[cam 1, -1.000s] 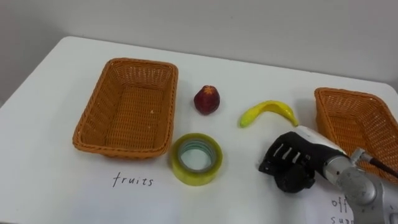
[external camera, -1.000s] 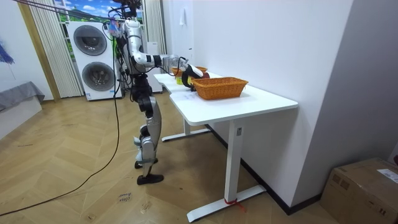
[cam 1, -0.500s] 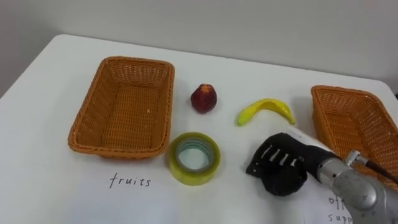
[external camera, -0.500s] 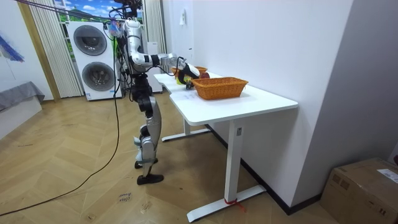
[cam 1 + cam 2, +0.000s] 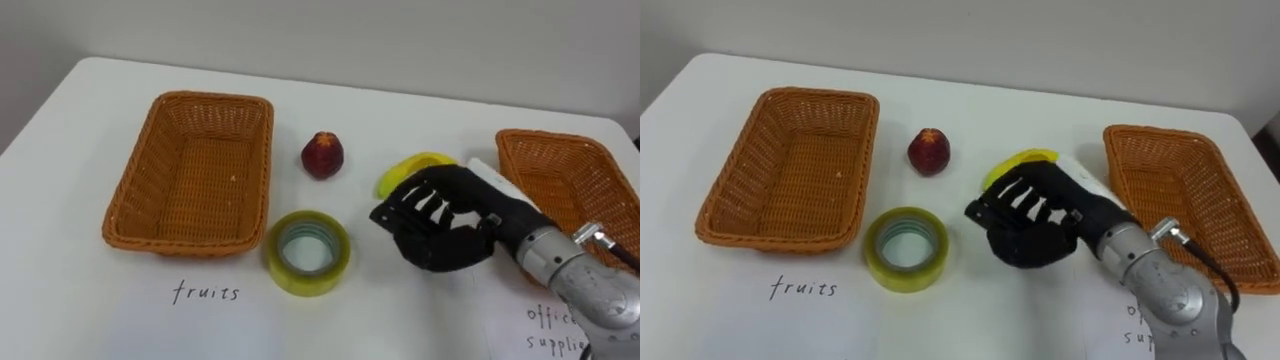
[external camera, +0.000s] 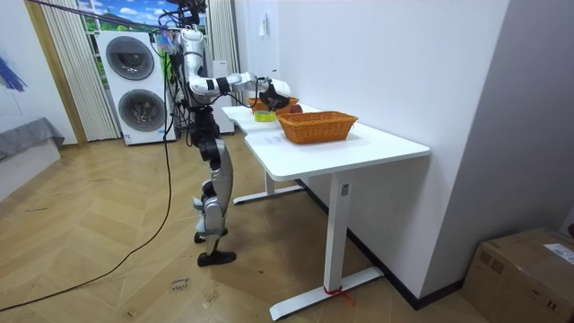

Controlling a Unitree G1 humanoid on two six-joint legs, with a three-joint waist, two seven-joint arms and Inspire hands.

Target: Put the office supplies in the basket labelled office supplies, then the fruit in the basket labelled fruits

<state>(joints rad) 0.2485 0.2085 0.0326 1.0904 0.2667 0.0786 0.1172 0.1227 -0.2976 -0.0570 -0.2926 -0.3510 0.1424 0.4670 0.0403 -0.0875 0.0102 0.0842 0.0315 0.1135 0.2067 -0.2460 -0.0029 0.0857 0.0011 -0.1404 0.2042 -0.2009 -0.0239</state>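
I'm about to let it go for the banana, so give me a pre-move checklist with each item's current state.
1. Right hand free: ok, fingers curled, holding nothing.
2. Hand lined up with banana: ok, it hovers just in front, covering part of it.
3. Hand touching banana: cannot tell.
4. Fruits basket has room: ok, plenty.
5. Path to that basket clear: not ok, tape roll and red fruit lie between hand and basket.

White rectangular table (image 5: 70, 290) with a black handwritten label (image 5: 207, 293) on top. In the room view I've got two stacked white washing machines (image 6: 130, 85) at left and a brown cardboard box (image 6: 525, 269) on the herringbone wood floor (image 6: 108, 269) at lower right.
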